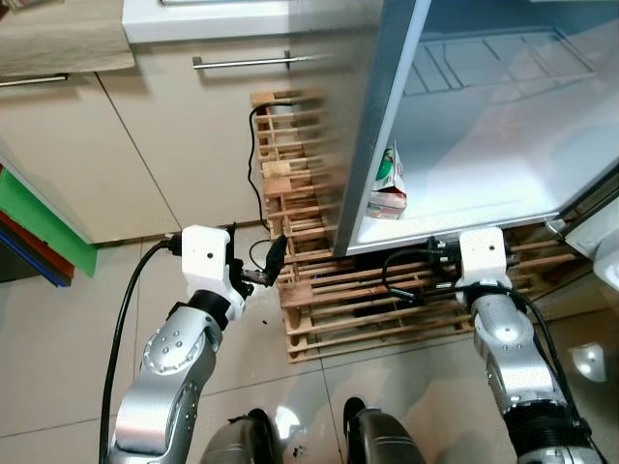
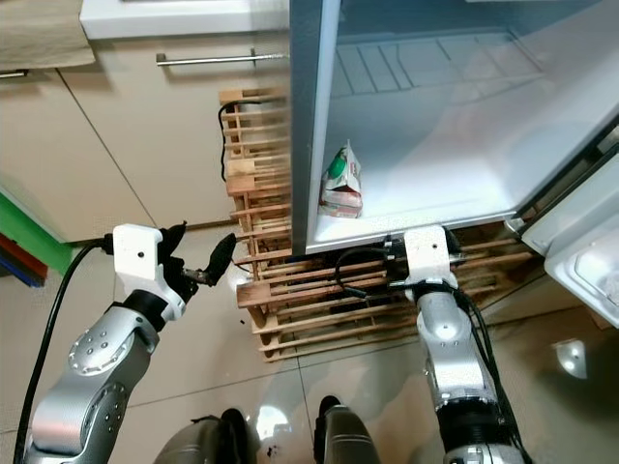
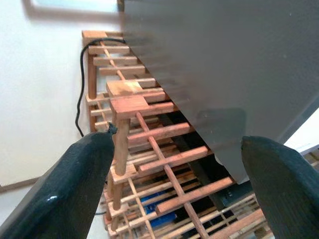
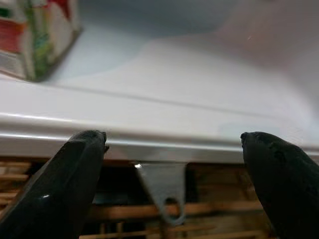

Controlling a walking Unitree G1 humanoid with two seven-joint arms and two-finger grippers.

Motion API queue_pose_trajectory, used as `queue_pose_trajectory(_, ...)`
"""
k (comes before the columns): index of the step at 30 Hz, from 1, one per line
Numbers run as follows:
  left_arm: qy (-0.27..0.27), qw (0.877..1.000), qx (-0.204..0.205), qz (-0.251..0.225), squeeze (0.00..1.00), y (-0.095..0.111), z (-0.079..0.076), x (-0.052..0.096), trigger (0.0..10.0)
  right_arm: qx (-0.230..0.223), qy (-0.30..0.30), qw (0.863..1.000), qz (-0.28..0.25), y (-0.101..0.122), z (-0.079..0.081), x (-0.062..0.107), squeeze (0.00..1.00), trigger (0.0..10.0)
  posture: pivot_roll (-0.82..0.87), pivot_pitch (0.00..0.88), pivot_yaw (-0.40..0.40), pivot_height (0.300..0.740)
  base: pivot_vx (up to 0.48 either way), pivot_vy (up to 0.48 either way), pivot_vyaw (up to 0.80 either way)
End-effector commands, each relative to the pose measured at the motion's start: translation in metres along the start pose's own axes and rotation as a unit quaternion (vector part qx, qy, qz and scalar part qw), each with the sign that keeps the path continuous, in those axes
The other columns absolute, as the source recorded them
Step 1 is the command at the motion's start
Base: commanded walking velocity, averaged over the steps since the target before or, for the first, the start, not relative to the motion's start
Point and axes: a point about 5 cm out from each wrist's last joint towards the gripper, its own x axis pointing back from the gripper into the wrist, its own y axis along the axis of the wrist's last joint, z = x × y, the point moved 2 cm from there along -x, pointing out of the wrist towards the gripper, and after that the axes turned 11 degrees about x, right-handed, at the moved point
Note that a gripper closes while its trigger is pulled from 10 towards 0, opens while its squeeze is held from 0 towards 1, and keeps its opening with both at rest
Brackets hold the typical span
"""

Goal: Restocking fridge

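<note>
The fridge (image 1: 363, 126) stands open on a wooden pallet (image 1: 329, 290). Its white interior floor (image 1: 484, 164) holds one red, green and white carton (image 1: 389, 184), upright in the near left corner by the side wall. My right gripper (image 4: 174, 144) is open, held low in front of the fridge's white bottom lip (image 4: 149, 129), with the carton (image 4: 35, 35) off to one side beyond it. My left gripper (image 1: 256, 253) is open and holds nothing; it hangs above the pallet's left end, beside the fridge's grey outer wall (image 3: 224, 74).
Beige cabinet drawers (image 1: 193, 126) with a metal handle (image 1: 242, 62) stand to the left of the fridge. A black cable (image 1: 256, 155) runs down behind the pallet. Green and red boards (image 1: 39, 227) lean at far left. The fridge door (image 1: 595, 242) stands at the right.
</note>
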Motion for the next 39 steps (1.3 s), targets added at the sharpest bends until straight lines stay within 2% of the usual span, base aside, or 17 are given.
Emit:
queue_pose_trajectory(1,0.007,1.0,0.004,0.006,0.0,-0.003,0.0,0.004,10.0,0.012,-0.003,1.0,0.013,-0.008,-0.002,0.0,0.0,10.0,-0.1,0.269,-0.036,0.74,0.0,0.0,0.0)
queue_pose_trajectory(4,0.01,1.0,0.005,0.007,0.0,-0.004,-0.001,0.005,10.0,0.014,-0.005,1.0,0.013,-0.008,-0.005,-0.002,0.0,10.0,-0.1,0.272,-0.043,0.74,0.0,0.0,0.0)
queue_pose_trajectory(9,0.016,1.0,0.009,0.009,0.0,-0.007,-0.003,0.009,10.0,0.008,-0.01,1.0,0.003,0.001,-0.009,-0.016,0.0,10.0,-0.1,0.277,-0.056,0.74,0.0,0.0,0.0)
queue_pose_trajectory(11,0.02,1.0,0.011,0.009,0.0,-0.007,-0.003,0.011,10.0,-0.007,-0.007,1.0,-0.007,0.009,-0.009,-0.024,0.0,10.0,-0.1,0.282,-0.059,0.74,0.0,0.0,0.0)
queue_pose_trajectory(17,0.021,1.0,0.011,0.008,0.0,-0.008,-0.005,0.01,10.0,-0.032,-0.003,0.999,-0.007,0.016,-0.007,-0.034,0.0,10.0,-0.1,0.285,-0.063,0.74,0.0,0.0,0.0)
queue_pose_trajectory(23,0.029,1.0,0.01,0.002,0.0,-0.005,-0.005,0.01,10.0,-0.028,-0.004,1.0,-0.011,0.02,-0.011,-0.041,0.0,10.0,-0.09,0.293,-0.075,0.74,0.0,0.0,0.0)
queue_pose_trajectory(25,-0.011,1.0,0.008,0.019,0.0,-0.012,-0.018,0.013,10.0,-0.03,-0.007,0.999,-0.015,0.024,-0.013,-0.046,0.0,10.0,-0.09,0.299,-0.081,0.74,0.0,0.0,0.0)
queue_pose_trajectory(26,-0.011,1.0,0.008,0.019,0.0,-0.012,-0.018,0.013,10.0,-0.03,-0.007,0.999,-0.015,0.024,-0.013,-0.046,0.0,10.0,-0.09,0.299,-0.081,0.74,0.0,0.0,0.0)
queue_pose_trajectory(27,-0.061,0.997,-0.006,0.037,0.0,-0.019,-0.033,0.016,10.0,-0.03,-0.006,0.999,-0.017,0.026,-0.012,-0.048,0.0,10.0,-0.09,0.303,-0.082,0.74,0.0,0.0,0.0)
queue_pose_trajectory(28,-0.08,0.996,-0.013,0.045,0.0,-0.023,-0.039,0.017,10.0,-0.029,-0.005,0.999,-0.019,0.028,-0.011,-0.049,0.0,10.0,-0.09,0.304,-0.082,0.74,0.0,0.0,0.0)
queue_pose_trajectory(31,-0.114,0.991,-0.02,0.062,0.0,-0.031,-0.051,0.019,10.0,-0.028,-0.001,0.999,-0.026,0.032,-0.008,-0.051,0.0,10.0,-0.09,0.307,-0.079,0.74,0.0,0.0,0.0)
queue_pose_trajectory(33,-0.144,0.987,-0.008,0.076,0.0,-0.034,-0.06,0.022,10.0,-0.025,0.0,0.999,-0.031,0.035,-0.007,-0.052,0.0,10.0,-0.09,0.309,-0.077,0.74,0.0,0.0,0.0)
queue_pose_trajectory(37,-0.155,0.986,-0.008,0.059,0.0,-0.027,-0.071,0.019,10.0,-0.012,-0.001,0.999,-0.038,0.039,-0.005,-0.054,0.0,10.0,-0.09,0.315,-0.078,0.74,0.0,0.0,0.0)
queue_pose_trajectory(39,-0.161,0.986,-0.008,0.053,0.0,-0.024,-0.074,0.019,10.0,0.009,-0.002,0.999,-0.044,0.042,-0.005,-0.056,0.0,10.0,-0.08,0.324,-0.082,0.74,0.0,0.0,0.0)
